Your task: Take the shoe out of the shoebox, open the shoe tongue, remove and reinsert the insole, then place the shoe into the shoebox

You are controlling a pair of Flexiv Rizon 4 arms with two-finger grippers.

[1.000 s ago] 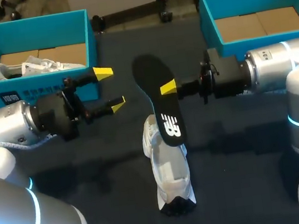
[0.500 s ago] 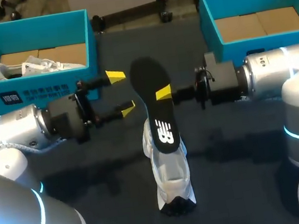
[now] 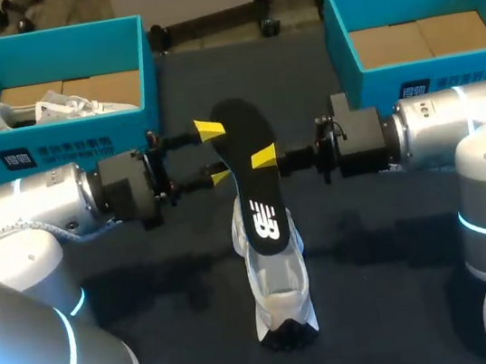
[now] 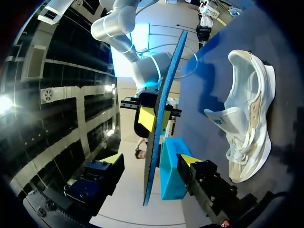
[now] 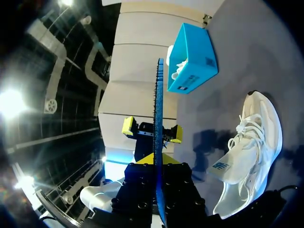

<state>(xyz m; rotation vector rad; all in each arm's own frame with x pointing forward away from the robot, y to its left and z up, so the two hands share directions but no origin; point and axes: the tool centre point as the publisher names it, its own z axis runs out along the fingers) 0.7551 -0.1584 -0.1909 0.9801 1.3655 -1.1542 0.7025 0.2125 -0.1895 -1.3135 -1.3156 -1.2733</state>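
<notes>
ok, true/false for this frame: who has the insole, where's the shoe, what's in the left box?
1. The right pincer is shut on the insole. True.
2. The left pincer is shut on the insole too. False: it is open, its fingers straddling the insole.
3. The shoe sits on the table, not in a shoebox. True.
4. The left shoebox is empty. False: it holds another white shoe.

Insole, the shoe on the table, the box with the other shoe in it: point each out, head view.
insole (image 3: pixel 254 194), head view, black top face just above the logo.
shoe (image 3: pixel 279 288), head view, inside of the opening.
box (image 3: pixel 129 124), head view, bare front wall.
</notes>
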